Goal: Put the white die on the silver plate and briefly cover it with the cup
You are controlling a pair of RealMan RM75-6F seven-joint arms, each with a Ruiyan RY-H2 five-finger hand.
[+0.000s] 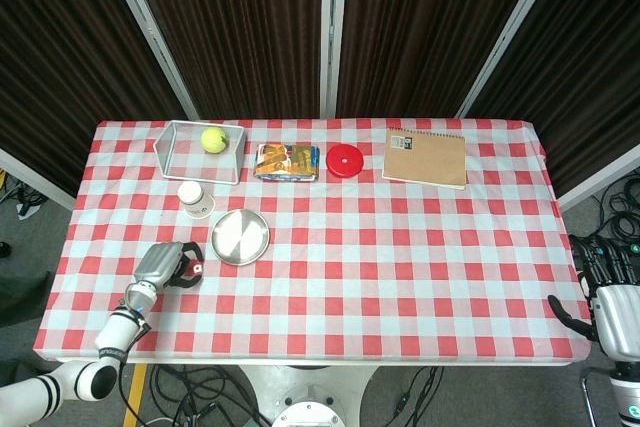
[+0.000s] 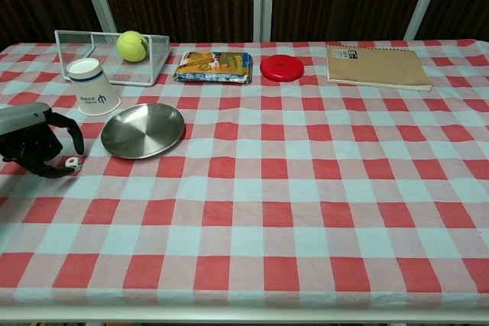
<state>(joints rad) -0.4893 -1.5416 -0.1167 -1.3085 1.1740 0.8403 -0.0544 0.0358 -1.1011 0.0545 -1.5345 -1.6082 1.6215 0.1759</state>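
The small white die [image 2: 72,163] lies on the checked cloth, just left of the silver plate [image 2: 144,130]; in the head view the die [image 1: 198,268] sits below-left of the plate [image 1: 240,237]. My left hand [image 2: 34,143] is low at the die's left side. Its thumb curls under and a finger arches over the die, with a gap still showing. The die rests on the table. The white paper cup [image 2: 95,87] stands upside down behind the plate, also seen as the cup [image 1: 193,197]. My right hand [image 1: 612,297] hangs off the table's right edge, fingers apart and empty.
A wire basket [image 1: 198,151] holding a tennis ball [image 1: 213,139] stands at the back left. Along the back edge lie a snack pack [image 1: 286,161], a red disc [image 1: 343,160] and a brown notebook [image 1: 425,157].
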